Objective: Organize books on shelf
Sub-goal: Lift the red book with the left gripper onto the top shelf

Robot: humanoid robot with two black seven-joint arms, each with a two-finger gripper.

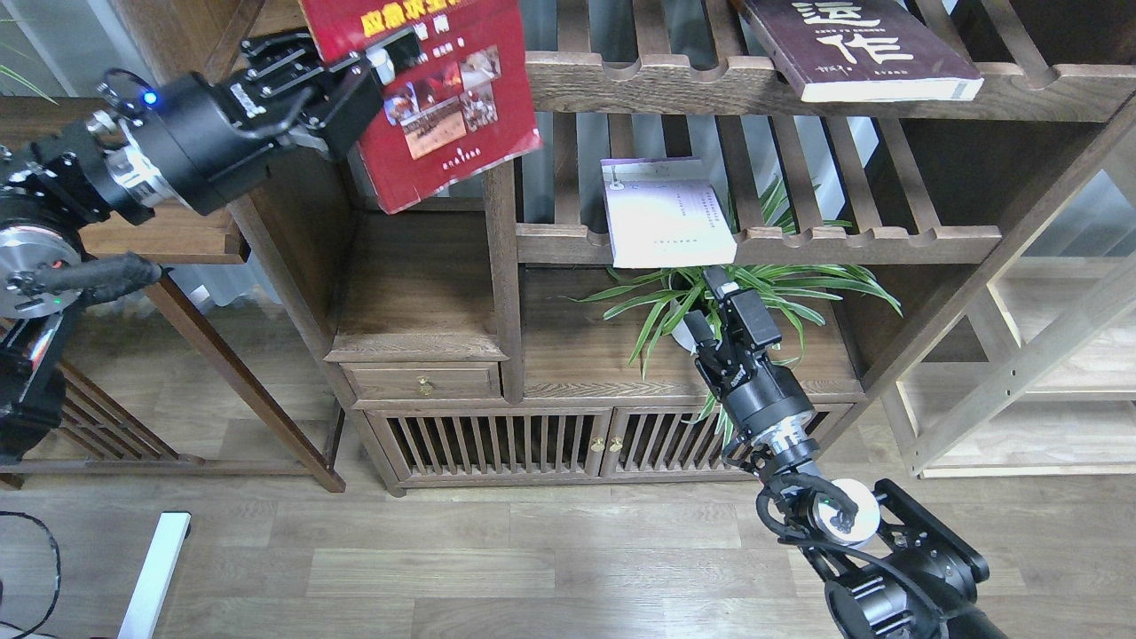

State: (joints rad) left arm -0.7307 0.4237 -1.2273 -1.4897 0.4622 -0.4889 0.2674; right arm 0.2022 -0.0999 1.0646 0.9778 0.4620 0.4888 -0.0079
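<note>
right gripper [721,312] jaws apart, below pale book [667,213] | left gripper [355,75] jaws clamp red book [444,98]

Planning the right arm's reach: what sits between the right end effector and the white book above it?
In the head view, only plant leaves lie between the right end effector and the white book overhanging its slatted shelf.
</note>
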